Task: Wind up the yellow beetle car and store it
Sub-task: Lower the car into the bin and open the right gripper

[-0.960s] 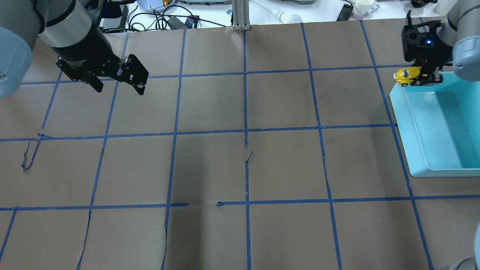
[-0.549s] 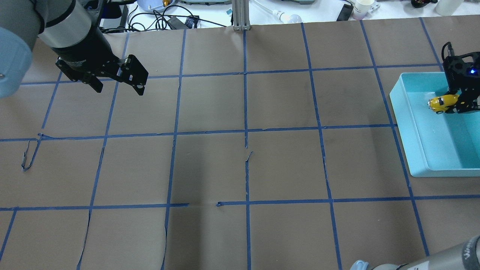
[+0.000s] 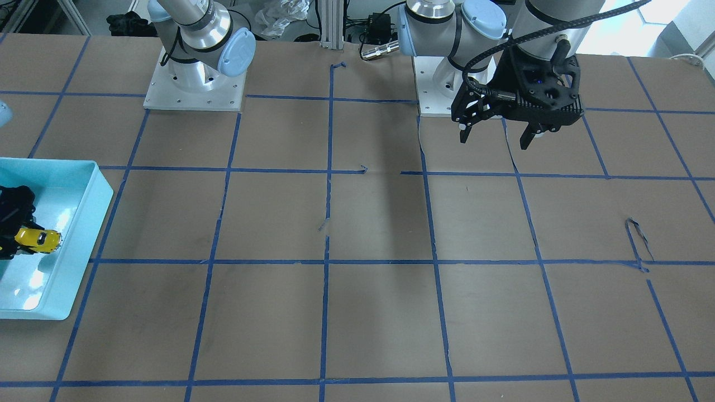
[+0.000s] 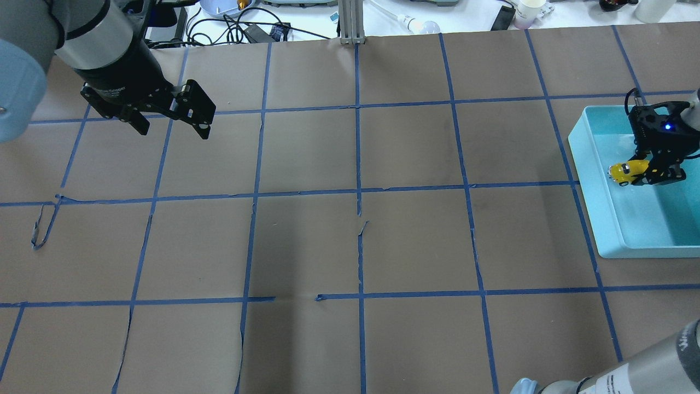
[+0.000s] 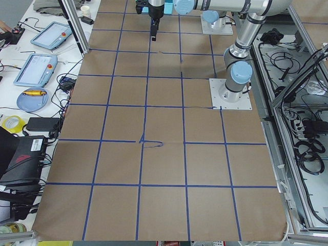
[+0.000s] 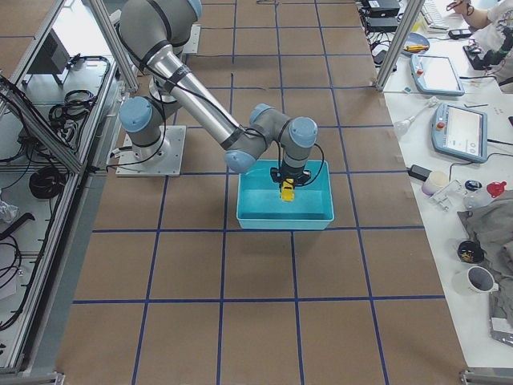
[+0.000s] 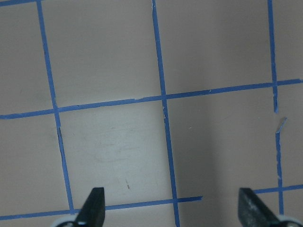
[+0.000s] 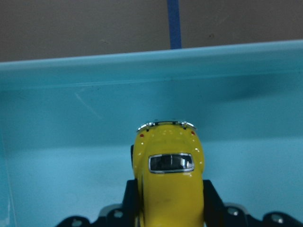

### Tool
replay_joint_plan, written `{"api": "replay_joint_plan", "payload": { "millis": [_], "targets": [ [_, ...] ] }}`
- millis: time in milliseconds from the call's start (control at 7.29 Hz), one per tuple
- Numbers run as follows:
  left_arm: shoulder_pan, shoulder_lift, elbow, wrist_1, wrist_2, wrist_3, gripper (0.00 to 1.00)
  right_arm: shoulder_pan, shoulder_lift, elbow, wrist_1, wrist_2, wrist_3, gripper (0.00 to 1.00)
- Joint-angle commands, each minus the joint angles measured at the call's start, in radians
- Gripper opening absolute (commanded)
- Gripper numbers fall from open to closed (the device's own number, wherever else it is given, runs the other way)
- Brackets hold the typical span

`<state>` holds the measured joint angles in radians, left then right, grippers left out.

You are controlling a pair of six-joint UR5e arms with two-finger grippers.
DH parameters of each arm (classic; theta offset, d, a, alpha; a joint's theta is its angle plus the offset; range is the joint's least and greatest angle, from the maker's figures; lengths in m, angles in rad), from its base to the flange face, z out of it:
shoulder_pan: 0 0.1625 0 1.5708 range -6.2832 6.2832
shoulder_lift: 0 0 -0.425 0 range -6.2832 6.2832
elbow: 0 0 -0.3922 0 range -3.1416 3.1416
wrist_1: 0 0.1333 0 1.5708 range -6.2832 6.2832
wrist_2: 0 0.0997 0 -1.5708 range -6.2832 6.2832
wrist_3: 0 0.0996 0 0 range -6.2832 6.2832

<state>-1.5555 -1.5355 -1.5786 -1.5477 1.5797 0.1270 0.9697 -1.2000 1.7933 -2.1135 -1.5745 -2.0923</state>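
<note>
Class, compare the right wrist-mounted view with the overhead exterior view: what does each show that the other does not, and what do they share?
Only the wrist view shows the yellow beetle car's small window and silver bumper up close, with the right gripper's jaws clamping its sides. Only the overhead view shows the left gripper, open above the table, and the turquoise bin's outline. Both show the car held inside the bin.

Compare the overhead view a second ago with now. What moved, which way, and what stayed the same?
The right gripper, shut on the yellow beetle car throughout, carried it from the far corner of the teal bin inward over its floor, nearer the robot. The left gripper stayed open, unmoved.
</note>
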Motion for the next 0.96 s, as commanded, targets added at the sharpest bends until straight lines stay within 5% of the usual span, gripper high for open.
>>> {"api": "replay_joint_plan", "payload": {
  "millis": [0, 137, 549, 823],
  "targets": [
    [0.000, 0.000, 0.000, 0.000, -0.001, 0.000, 1.00, 0.000, 0.003, 0.000, 0.001, 0.007, 0.008, 0.80],
    [0.000, 0.000, 0.000, 0.000, -0.001, 0.000, 1.00, 0.000, -0.001, -0.002, 0.003, 0.007, 0.015, 0.99],
    [0.000, 0.000, 0.000, 0.000, -0.001, 0.000, 1.00, 0.000, -0.038, -0.011, 0.009, 0.001, 0.031, 1.00],
    [0.000, 0.000, 0.000, 0.000, -0.001, 0.000, 1.00, 0.001, -0.157, -0.012, 0.021, -0.006, 0.156, 0.98]
  ]
}}
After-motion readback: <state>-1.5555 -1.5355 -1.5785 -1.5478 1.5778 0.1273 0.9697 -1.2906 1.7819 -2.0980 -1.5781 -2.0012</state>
